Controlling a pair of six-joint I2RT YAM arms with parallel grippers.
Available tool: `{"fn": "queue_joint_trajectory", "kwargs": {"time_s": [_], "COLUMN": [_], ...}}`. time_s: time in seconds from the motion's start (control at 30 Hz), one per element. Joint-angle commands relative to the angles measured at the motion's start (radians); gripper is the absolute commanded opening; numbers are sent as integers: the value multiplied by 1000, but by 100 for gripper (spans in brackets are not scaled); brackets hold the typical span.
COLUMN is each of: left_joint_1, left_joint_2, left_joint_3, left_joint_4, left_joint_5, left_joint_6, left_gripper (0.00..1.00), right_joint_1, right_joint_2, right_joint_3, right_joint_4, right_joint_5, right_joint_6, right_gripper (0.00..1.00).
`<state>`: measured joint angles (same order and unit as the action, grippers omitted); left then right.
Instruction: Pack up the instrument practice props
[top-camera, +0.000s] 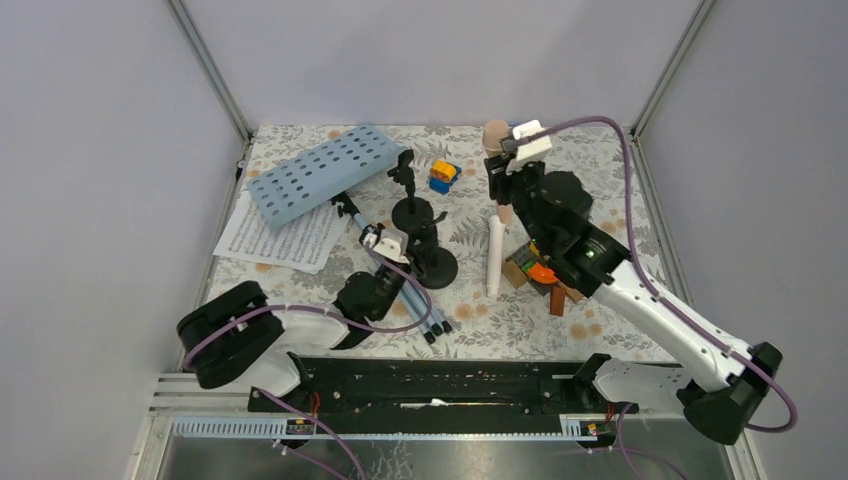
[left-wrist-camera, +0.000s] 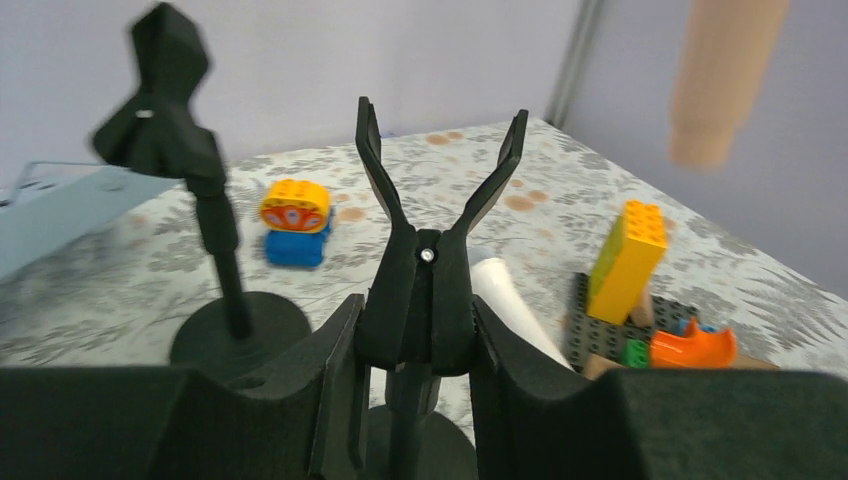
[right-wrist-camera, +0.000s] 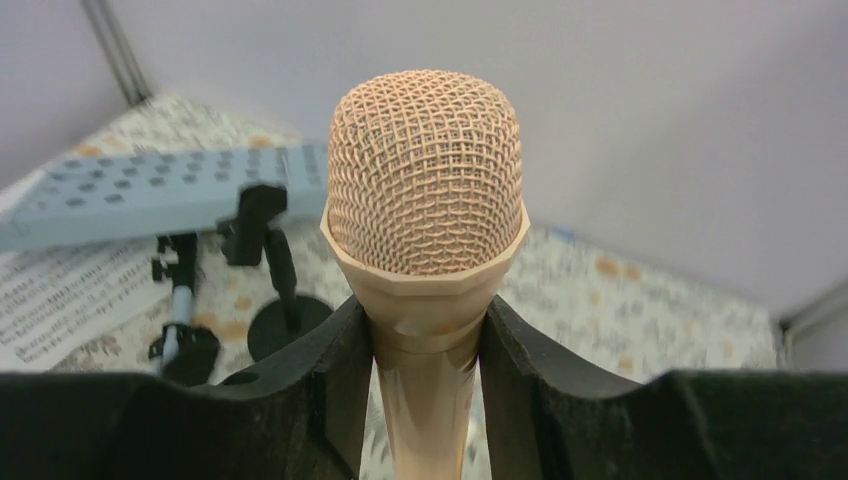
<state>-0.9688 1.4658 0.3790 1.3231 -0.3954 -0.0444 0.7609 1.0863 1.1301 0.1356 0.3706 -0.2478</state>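
Observation:
My left gripper (top-camera: 398, 243) (left-wrist-camera: 417, 322) is shut on the forked clip of the nearer black mic holder (left-wrist-camera: 432, 240), whose round base (top-camera: 436, 268) sits on the table. The second mic holder (top-camera: 413, 212) (left-wrist-camera: 200, 210) stands just behind it. My right gripper (top-camera: 507, 170) (right-wrist-camera: 425, 325) is shut on the pink microphone (right-wrist-camera: 425, 180) (top-camera: 495, 133), held upright above the table. The white microphone (top-camera: 494, 255) (left-wrist-camera: 510, 300) lies flat between the arms. The light-blue perforated music rack (top-camera: 320, 172) (right-wrist-camera: 150, 190) lies tilted over the white sheet-music pages (top-camera: 280, 238), its tripod legs (top-camera: 425, 315) running under my left arm.
A yellow-and-blue toy block (top-camera: 443, 176) (left-wrist-camera: 296, 220) sits behind the holders. A pile of colourful and brown blocks (top-camera: 540, 272) (left-wrist-camera: 640, 300) lies under my right arm. Grey walls and metal frame posts (top-camera: 210, 65) close the table in.

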Motion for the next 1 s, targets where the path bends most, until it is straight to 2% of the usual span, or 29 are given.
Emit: {"fn": "queue_joint_trajectory", "kwargs": {"time_s": [0.0,0.17,0.27,0.5,0.57,0.73,0.77,0.87,0.97], "left_joint_1": [46,54,54,54,53,54,54,54,54], "left_joint_2": [-112,-166,-189,-194,-189,-189,-191,-192,-184], "left_joint_3": [-24,-45,-57,-72,-72,-70,-71,-72,-71], "left_joint_4": [-24,-65,-75,-75,-68,-68,-69,-69,-59], "left_joint_5": [-75,-74,-69,-53,-55,-48,-47,-57,-62], "left_joint_6": [37,37,37,37,33,26,25,18,11], "left_gripper": [0,0,0,0,0,0,0,0,0], "right_joint_1": [-1,-63,-117,-172,-179,-184,-184,-187,-188], "right_joint_2": [106,279,390,571,618,733,755,807,847], "right_joint_3": [46,108,112,96,106,139,147,160,173], "right_joint_4": [-271,-405,-419,-354,-348,-340,-341,-342,-341], "right_joint_5": [209,100,0,-110,-140,-168,-166,-165,-171], "right_joint_6": [298,496,589,692,717,743,745,760,772], "right_gripper": [0,0,0,0,6,8,10,28,39]}}
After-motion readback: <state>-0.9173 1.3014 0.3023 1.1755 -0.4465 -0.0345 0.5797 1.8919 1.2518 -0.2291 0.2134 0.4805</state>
